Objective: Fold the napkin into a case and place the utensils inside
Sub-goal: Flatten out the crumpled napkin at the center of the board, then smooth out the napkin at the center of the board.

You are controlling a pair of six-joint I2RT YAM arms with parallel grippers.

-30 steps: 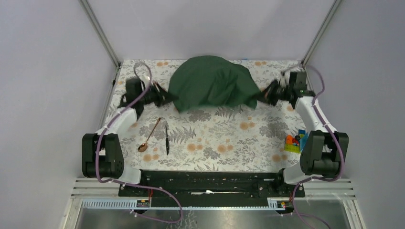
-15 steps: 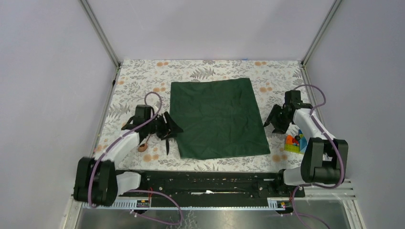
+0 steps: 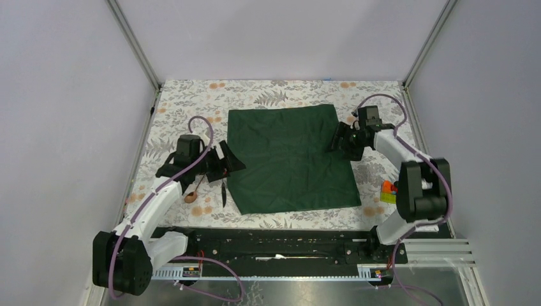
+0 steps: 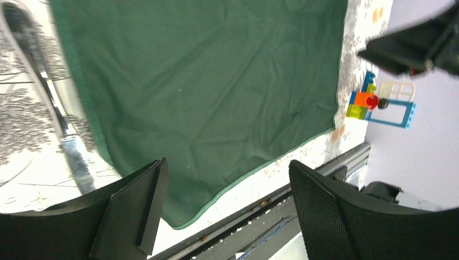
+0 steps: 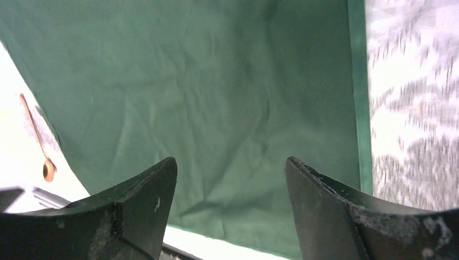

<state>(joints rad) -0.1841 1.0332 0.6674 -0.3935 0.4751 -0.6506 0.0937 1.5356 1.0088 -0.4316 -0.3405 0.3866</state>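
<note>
The dark green napkin (image 3: 290,156) lies spread flat in the middle of the table and is not folded into a case. My left gripper (image 3: 231,162) is open at its left edge with nothing between the jaws; in the left wrist view the napkin (image 4: 205,81) fills the space beyond the gripper (image 4: 226,165). My right gripper (image 3: 338,141) is open over the napkin's right edge, also empty (image 5: 230,162). The copper spoon (image 3: 190,197) and black knife (image 3: 223,192) lie left of the cloth, partly under my left arm. The right wrist view shows the spoon (image 5: 48,169) past the napkin (image 5: 216,97).
A floral tablecloth (image 3: 281,92) covers the table. Small bright toy blocks (image 3: 388,189) sit near the right arm's base and also show in the left wrist view (image 4: 373,100). A black rail (image 3: 274,239) runs along the near edge.
A second ago both grippers held the napkin bunched up at the back. They have laid it flat, opened and let go. The right gripper has since moved in over the right edge.
</note>
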